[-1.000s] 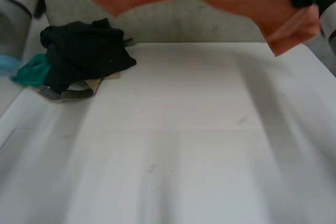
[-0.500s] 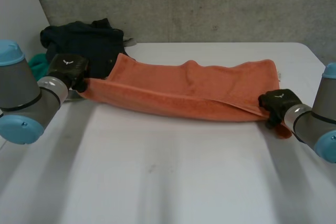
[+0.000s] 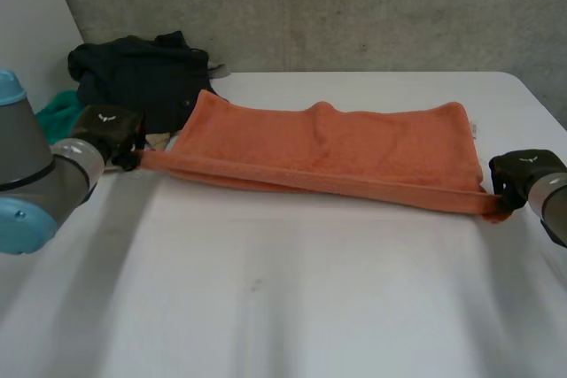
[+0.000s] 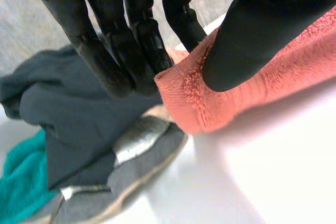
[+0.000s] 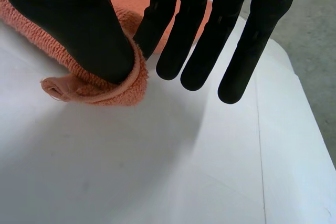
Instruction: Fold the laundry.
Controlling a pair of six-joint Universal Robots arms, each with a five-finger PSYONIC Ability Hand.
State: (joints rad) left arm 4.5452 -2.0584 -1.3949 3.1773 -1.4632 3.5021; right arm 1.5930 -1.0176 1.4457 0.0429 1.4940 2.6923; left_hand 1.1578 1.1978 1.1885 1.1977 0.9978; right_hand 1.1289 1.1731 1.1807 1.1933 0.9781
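The orange towel [image 3: 328, 143] lay stretched across the white table [image 3: 292, 289]; our left hand [image 3: 104, 123] pinched one end corner, our right hand [image 3: 524, 170] the other, thumb against fingers.

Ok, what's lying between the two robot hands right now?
The orange towel spans the whole stretch in the head view, the left robot hand and right robot hand pinching its ends.

left hand [image 4: 126, 45] pinches a corner of the orange towel [image 4: 294, 72], beside dark clothes [image 4: 63, 114].
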